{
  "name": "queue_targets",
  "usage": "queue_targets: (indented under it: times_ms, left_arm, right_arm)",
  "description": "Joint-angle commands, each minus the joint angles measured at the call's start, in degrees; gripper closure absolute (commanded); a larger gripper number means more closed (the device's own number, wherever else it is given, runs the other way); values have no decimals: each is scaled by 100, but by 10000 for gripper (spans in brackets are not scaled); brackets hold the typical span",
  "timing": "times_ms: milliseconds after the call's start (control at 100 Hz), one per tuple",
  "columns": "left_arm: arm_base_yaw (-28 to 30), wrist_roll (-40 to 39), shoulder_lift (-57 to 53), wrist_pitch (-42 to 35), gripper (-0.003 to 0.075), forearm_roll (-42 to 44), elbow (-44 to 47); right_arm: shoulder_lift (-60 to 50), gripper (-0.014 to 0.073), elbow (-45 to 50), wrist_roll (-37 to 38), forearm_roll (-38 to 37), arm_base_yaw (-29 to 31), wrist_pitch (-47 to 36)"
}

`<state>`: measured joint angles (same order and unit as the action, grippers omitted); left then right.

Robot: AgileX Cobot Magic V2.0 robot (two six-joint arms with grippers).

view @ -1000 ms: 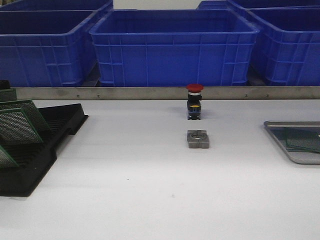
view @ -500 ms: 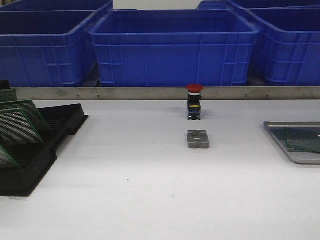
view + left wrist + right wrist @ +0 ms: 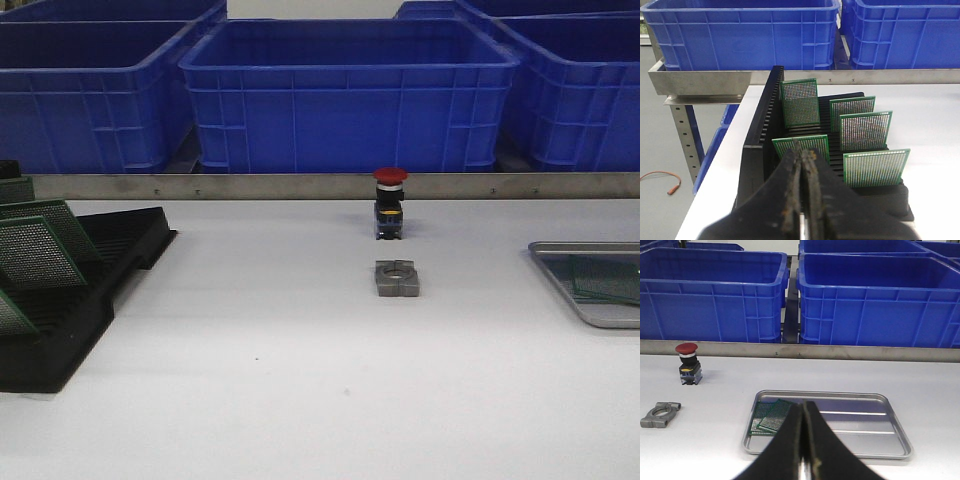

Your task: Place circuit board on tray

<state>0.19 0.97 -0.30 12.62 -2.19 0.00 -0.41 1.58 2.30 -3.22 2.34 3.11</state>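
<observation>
Several green circuit boards (image 3: 865, 131) stand upright in a black slotted rack (image 3: 760, 125), which sits at the table's left (image 3: 60, 300). My left gripper (image 3: 803, 152) is shut and empty, just in front of the nearest board (image 3: 801, 146). The silver tray (image 3: 890, 425) lies at the table's right edge (image 3: 560, 270), with two green boards (image 3: 769, 416) lying flat in it, also seen in the front view (image 3: 605, 280). My right gripper (image 3: 803, 407) is shut and empty, on the near side of the tray. Neither gripper shows in the front view.
A red-capped push button (image 3: 390, 203) and a grey metal clamp block (image 3: 396, 279) stand mid-table. Big blue bins (image 3: 345, 95) line a steel shelf behind the table. The table's left edge drops off beside the rack (image 3: 715, 165).
The boards in the rack at the left of the front view are in the same place as before. Everything else is as before.
</observation>
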Motion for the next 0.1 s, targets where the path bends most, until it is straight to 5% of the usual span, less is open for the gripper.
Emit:
queue_targets:
  times_ms: [0,90]
  left_arm:
    - [8,-48,-173,-425,741,-48,276]
    - [8,-48,-173,-425,741,-48,276]
  right_arm:
    - [-168,654,-73,11,-47,12,-430]
    - [-168,654,-73,11,-47,12,-430]
